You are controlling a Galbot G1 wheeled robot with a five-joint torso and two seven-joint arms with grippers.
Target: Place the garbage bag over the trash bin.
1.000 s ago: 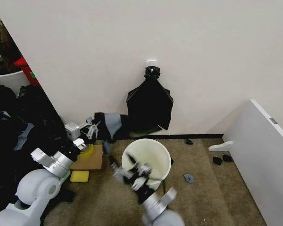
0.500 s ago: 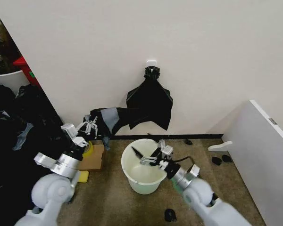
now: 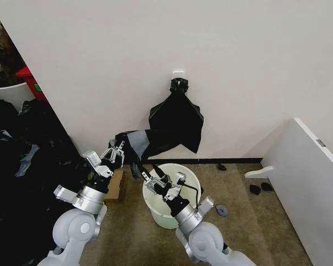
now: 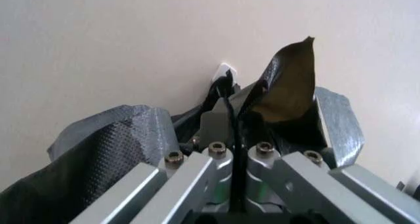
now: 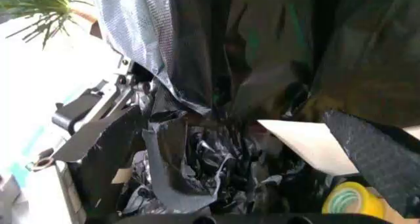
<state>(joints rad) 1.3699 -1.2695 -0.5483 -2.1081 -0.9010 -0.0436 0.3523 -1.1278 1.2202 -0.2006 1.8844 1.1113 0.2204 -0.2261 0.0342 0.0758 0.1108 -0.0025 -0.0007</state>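
Note:
The garbage bag (image 3: 135, 142), thin wrinkled black plastic, hangs by the wall to the left of the trash bin (image 3: 181, 214). My left gripper (image 3: 117, 152) is shut on its edge; in the left wrist view a fold of the bag (image 4: 287, 86) sticks up past the closed gripper (image 4: 237, 135). The bin is a round cream-white bucket standing on the carpet. My right gripper (image 3: 149, 176) stands open over the bin's left rim, pointing at the hanging bag. In the right wrist view the bag (image 5: 196, 52) drapes just ahead of one textured fingertip (image 5: 377, 157).
A flat black bundle (image 3: 177, 121) hangs from a wall hook behind the bin. A big heap of black plastic (image 3: 22, 160) lies at the left, with a cardboard box (image 3: 115, 187) beside it. A white panel (image 3: 311, 183) stands at the right. Small dark scraps (image 3: 256, 188) dot the carpet.
My right arm swung from the front left of the bin to its right side, then back to its left rim by the bag. The left gripper held the bag almost still.

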